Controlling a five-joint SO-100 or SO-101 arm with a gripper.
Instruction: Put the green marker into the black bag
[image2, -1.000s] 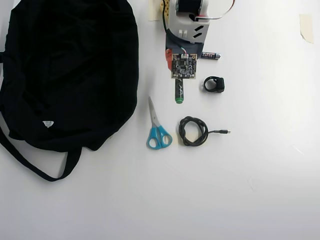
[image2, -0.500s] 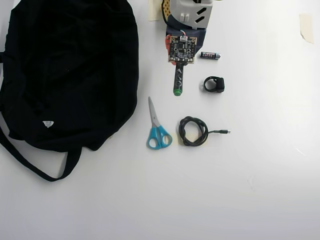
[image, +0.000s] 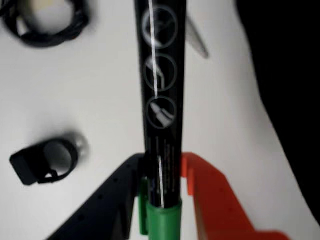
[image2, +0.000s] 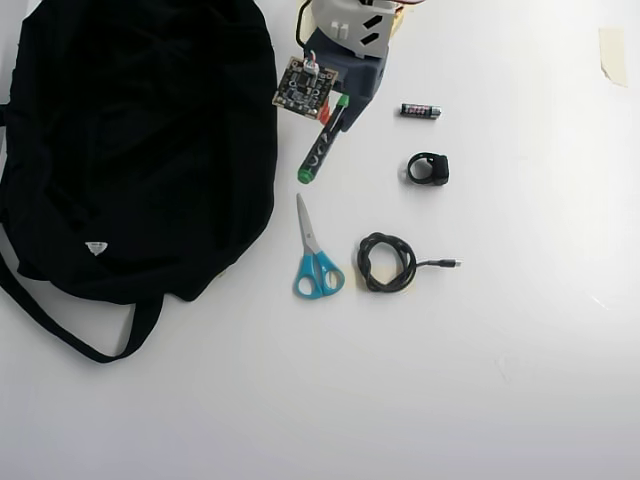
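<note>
My gripper (image: 162, 175) is shut on the green marker (image: 161, 90), its black and orange jaws pinching the black barrel just above a green end. The barrel with white print runs up the middle of the wrist view. In the overhead view the gripper (image2: 335, 112) holds the marker (image2: 318, 152) slanted, its lower green end pointing down-left, just right of the black bag (image2: 140, 130). The bag is large, with a white label and long straps, and fills the top left. It shows as a dark mass at the right edge of the wrist view (image: 290, 75).
In the overhead view, blue-handled scissors (image2: 315, 255) lie below the marker, a coiled black cable (image2: 388, 262) to their right, a small black ring-shaped part (image2: 428, 168) and an AA battery (image2: 420, 110) right of the gripper. Tape (image2: 612, 55) sits top right.
</note>
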